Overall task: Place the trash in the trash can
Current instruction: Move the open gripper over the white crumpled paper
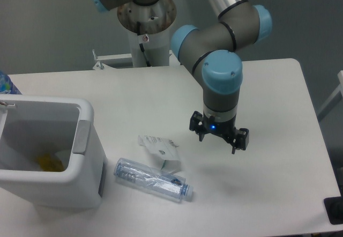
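Camera view from the front shows the tool (217,138) hanging above the white worktop (278,140), its two fingers spread apart and holding nothing. To its left on the worktop lies the small crumpled white paper wrapper with printed marks (159,147). Just in front of the wrapper, touching it, lies the crushed clear plastic bottle with bluish label (153,179) on its side. The white rectangular plastic bin with thick rounded rim (51,150) stands at the left edge, close beside the bottle, with something yellow (50,163) inside.
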